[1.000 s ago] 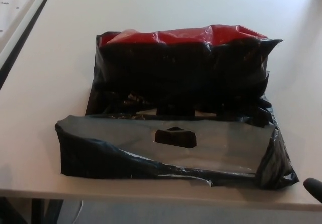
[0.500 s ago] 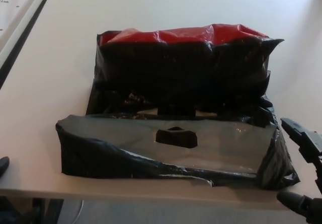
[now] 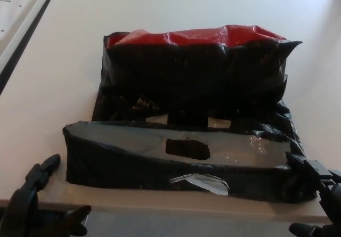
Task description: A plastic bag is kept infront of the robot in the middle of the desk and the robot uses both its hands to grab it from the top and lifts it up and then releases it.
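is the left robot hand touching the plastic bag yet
Apart. The head view shows the left robot hand open at the desk's near edge, with a strip of white desk between its upper fingertip and the plastic bag.

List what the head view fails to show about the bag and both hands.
- Plastic bag contents: hidden by its black walls.
- Left robot hand: wrist and arm cut off by the bottom edge.
- Right robot hand: mostly cut off at the bottom right corner; contact with the bag unclear.

plastic bag (image 3: 186, 88): glossy black, red inside | desk (image 3: 176, 8): white
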{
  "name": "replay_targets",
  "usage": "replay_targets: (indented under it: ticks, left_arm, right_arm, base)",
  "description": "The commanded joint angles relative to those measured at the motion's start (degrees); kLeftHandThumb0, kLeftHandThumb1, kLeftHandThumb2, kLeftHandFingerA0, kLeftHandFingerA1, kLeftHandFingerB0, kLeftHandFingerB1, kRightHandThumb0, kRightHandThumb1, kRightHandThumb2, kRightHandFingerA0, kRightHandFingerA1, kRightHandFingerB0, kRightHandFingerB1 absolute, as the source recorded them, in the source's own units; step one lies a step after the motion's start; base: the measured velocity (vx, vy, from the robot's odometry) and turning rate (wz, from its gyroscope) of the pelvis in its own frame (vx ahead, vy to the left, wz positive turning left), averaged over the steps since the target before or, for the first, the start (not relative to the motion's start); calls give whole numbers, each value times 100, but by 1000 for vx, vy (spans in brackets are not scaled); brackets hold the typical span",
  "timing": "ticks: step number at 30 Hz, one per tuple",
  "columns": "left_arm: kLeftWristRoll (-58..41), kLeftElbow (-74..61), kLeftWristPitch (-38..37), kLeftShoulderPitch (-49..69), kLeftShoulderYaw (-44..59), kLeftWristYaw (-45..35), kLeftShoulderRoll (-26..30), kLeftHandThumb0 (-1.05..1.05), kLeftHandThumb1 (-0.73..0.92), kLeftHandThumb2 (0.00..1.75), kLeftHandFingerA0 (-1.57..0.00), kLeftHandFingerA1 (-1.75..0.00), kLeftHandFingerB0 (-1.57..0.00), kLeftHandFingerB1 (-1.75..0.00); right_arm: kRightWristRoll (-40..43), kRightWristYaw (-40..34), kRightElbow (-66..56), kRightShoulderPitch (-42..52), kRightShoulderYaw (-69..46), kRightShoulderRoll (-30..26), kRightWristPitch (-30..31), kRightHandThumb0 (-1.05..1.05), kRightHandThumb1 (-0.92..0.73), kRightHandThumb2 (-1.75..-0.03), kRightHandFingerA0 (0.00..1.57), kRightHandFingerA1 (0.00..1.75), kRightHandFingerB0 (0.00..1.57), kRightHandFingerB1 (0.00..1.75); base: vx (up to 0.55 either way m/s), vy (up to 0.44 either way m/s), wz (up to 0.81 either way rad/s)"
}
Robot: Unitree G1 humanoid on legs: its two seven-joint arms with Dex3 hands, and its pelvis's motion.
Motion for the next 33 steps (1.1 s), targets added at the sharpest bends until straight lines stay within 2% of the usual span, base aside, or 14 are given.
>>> replay_targets:
  ticks: [1,2,4,5,9,10,11,16,17,19,22,23,25,33]
  left_arm:
    - [194,-194,531,-48,-78,75,15,-22,30,79,-38,-57,-3,-45]
    - [226,-226,559,-61,-96,90,19,-29,45,54,-49,-36,-12,-29]
    - [254,-284,599,-49,-108,98,12,-23,30,80,-41,-59,0,-44]
    - [238,-312,612,-56,-108,88,-4,-25,45,54,-49,-36,-11,-28]
    - [209,-428,703,-32,-116,72,-80,-25,45,53,-47,-36,-11,-28]
    - [234,-518,771,-32,-151,89,-109,-24,45,54,-47,-36,-11,-28]
    - [239,-546,798,-22,-166,89,-124,-19,31,80,-37,-58,0,-44]
    - [291,-590,886,-49,-253,128,-241,-21,31,81,-43,-60,-4,-45]
    - [260,-619,871,-48,-276,128,-322,-34,49,59,-63,-42,-30,-33]
    - [288,-601,714,-37,-341,94,-386,-31,52,56,-72,-43,-43,-34]
    - [533,-510,505,-61,-506,150,-374,-35,58,59,-82,-91,-80,-51]
    - [573,-472,426,-91,-596,93,-378,-54,57,86,-86,-129,-72,-98]
    - [613,-530,392,-102,-761,-24,-383,-40,69,64,-76,-165,-63,-121]
    - [723,-1148,708,179,-1264,-29,-491,-52,55,83,-96,-138,-64,-119]
  right_arm:
    - [97,-22,571,-127,99,-27,-11,-71,-42,-71,54,113,8,32]
    - [108,-49,677,-169,120,-31,-40,-65,-46,-55,52,70,12,26]
    - [106,-108,821,-197,157,-20,-62,-67,-39,-72,54,96,8,34]
    - [103,-131,891,-221,171,-13,-59,-68,-40,-74,51,83,7,34]
    - [96,-302,1153,-258,250,-32,-163,-63,-46,-55,48,113,12,26]
    - [106,-299,1252,-285,277,-32,-156,-67,-40,-73,43,59,7,32]
    - [102,-313,1286,-278,294,-30,-154,-67,-40,-74,43,57,7,30]
    - [271,-435,1707,-361,364,58,-368,-55,-49,-56,51,38,22,29]
    - [422,-355,1850,-388,350,115,-413,-59,-46,-78,62,54,36,45]
    - [545,-340,2091,-443,346,189,-482,-52,-55,-58,71,45,48,36]
    - [601,-431,2347,-498,363,278,-583,-51,-59,-59,78,51,55,38]
    - [618,-511,2477,-538,370,328,-624,-50,-62,-59,78,60,56,38]
    - [636,-611,2681,-613,384,413,-641,-48,-65,-60,77,62,55,38]
    - [815,-717,3112,-697,429,707,-722,-45,-67,-61,74,61,51,37]
  base:
    - [0,0,0]
    - [0,0,0]
    - [0,0,0]
    - [0,0,0]
    - [0,0,0]
    - [0,0,0]
    - [0,0,0]
    - [0,0,0]
    - [0,0,0]
    - [0,0,0]
    - [0,0,0]
    - [0,0,0]
    - [0,0,0]
    - [0,0,0]
